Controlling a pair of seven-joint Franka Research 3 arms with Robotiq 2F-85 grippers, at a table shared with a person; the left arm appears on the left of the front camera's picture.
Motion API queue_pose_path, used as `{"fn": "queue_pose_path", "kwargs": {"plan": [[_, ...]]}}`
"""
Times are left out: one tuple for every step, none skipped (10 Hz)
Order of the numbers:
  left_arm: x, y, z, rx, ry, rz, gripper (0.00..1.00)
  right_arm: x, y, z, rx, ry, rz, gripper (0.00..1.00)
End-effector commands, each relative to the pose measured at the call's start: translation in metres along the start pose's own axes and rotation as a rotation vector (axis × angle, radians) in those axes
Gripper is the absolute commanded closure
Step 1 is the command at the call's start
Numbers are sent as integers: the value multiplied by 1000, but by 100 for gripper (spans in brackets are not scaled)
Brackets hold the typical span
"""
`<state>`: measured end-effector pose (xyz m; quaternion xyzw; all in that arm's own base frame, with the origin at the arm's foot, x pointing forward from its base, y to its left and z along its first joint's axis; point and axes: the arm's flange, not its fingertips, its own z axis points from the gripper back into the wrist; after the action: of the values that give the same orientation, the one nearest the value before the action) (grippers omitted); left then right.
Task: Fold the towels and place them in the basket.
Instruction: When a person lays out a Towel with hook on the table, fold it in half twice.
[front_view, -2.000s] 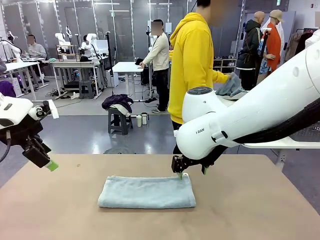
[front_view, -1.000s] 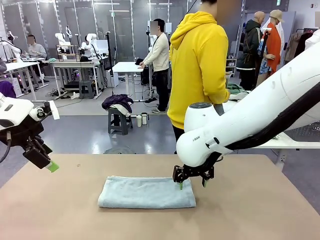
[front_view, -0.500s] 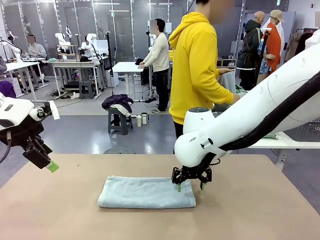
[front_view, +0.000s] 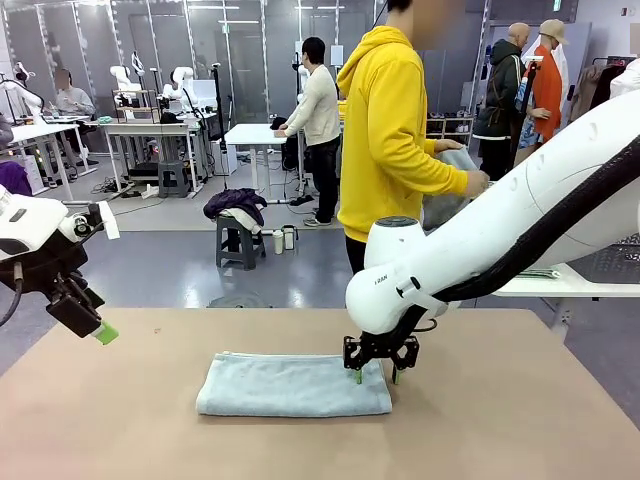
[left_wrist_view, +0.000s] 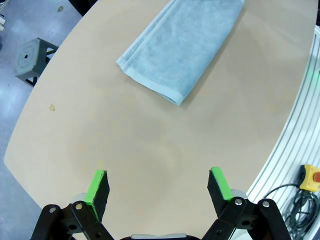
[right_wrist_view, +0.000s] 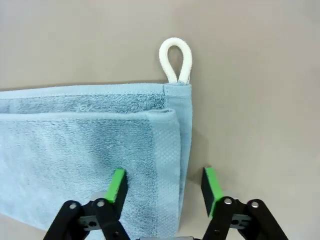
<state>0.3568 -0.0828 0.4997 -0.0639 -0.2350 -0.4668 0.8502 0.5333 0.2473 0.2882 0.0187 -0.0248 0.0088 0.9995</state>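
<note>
Right gripper at the folded towel's right end
The pale grey-blue folded terry towel (front_view: 285, 387) lies mid-counter (front_view: 500, 430). The right gripper (front_view: 375, 377) is closing, its pads astride the towel's right edge. The left gripper (left_wrist_view: 159, 187) is spread wide and hovers far left.

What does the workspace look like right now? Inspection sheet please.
Surface: tan table, flat, with one small spot.
Job's things: grey-blue towel, folded, lying flat mid-table, white loop at one corner.
Clutter: nothing seen.
Grippers: left gripper open, in the air off the towel's end. Right gripper closing, low, straddling the towel's end edge.
Cables: black cable beside a yellow button box by the table's rail.
Surroundings: person in yellow hoodie beyond the table, handling a grey cloth.
</note>
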Motion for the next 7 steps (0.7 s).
{"fn": "queue_pose_path", "kwargs": {"plan": [[0,-2,-2,10,9,15,0,2,0,-3,13,-11,-41,100],[0,-2,-2,10,9,15,0,4,0,0,20,-10,-46,100],[0,-2,-2,10,9,15,0,4,-2,-2,26,1,-55,100],[0,-2,-2,10,9,15,0,5,-3,-3,30,7,-58,96],[0,-2,-2,10,9,15,0,5,-3,-1,31,6,-62,100],[0,-2,-2,10,9,15,0,6,-3,3,30,4,-63,100],[0,-2,-2,10,9,15,0,6,-2,5,22,2,-62,100]]}}
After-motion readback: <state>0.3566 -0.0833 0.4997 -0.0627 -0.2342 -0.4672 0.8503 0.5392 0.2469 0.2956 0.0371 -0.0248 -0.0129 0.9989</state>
